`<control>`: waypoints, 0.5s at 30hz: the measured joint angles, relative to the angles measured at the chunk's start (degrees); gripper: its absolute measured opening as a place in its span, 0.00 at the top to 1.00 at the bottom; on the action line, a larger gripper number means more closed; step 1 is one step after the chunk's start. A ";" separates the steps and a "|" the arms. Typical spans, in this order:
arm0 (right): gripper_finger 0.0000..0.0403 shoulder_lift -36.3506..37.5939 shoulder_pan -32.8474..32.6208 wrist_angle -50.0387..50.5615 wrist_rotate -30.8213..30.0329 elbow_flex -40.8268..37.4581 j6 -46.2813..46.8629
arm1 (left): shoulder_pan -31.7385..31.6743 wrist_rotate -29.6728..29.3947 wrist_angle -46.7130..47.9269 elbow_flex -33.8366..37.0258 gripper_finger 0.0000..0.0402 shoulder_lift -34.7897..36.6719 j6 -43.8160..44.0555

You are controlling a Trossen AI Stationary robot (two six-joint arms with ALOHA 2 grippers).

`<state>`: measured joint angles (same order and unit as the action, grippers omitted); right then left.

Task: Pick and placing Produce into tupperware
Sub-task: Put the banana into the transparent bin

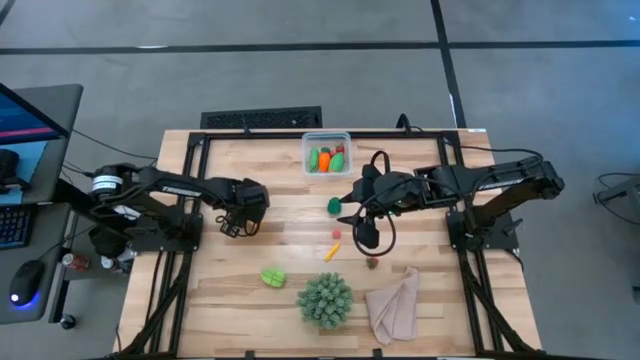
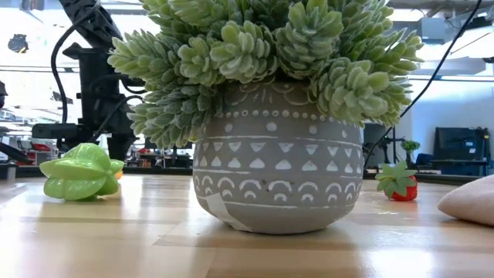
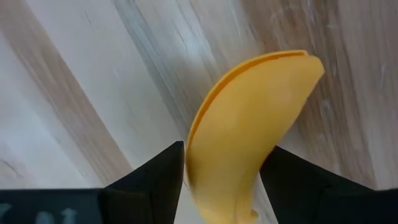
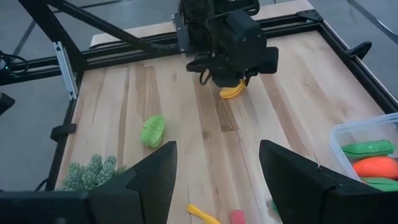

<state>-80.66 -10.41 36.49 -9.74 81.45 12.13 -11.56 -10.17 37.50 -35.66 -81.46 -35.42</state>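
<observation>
My left gripper (image 1: 238, 222) stands left of the table's middle, shut on a yellow toy banana (image 3: 249, 124), which also shows in the right wrist view as a banana (image 4: 233, 92) under that gripper (image 4: 231, 81). My right gripper (image 1: 352, 218) hovers open near the table's middle, beside a round green piece (image 1: 334, 206), and touches nothing. The clear tupperware (image 1: 327, 138) sits at the far edge and holds green, orange and red pieces (image 4: 373, 167). A green starfruit (image 1: 273, 277), a small red piece (image 1: 336, 234), a yellow-orange piece (image 1: 331, 252) and a berry (image 1: 372, 262) lie loose on the table. My left gripper pinches the banana between its two fingers near one end (image 3: 217, 186), coming from above and pointing down. The rest of the curved banana sticks out past the fingertips toward the table. I cannot tell whether its lower end (image 3: 305, 65) touches the wood.
A spiky green plant in a grey patterned pot (image 2: 278, 177) stands near the near edge, with a beige cloth (image 1: 393, 305) to its right. A strawberry (image 2: 397, 183) lies between them in the low view. A black frame rail (image 1: 260, 133) runs along the far edge.
</observation>
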 joint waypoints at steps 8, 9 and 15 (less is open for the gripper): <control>0.45 0.00 0.00 1.78 0.00 0.00 1.07 | 0.03 0.59 0.92 -1.31 0.51 -1.99 0.79; 0.45 0.00 0.00 1.90 0.00 0.00 1.08 | 0.03 0.42 1.08 -1.51 0.51 -2.02 1.27; 0.45 0.00 0.00 1.98 0.00 0.00 1.06 | 0.03 0.44 1.58 -2.01 0.54 -2.09 3.65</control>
<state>-80.66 -10.41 38.47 -9.74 81.45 13.19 -11.53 -9.74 39.07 -37.67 -83.55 -31.77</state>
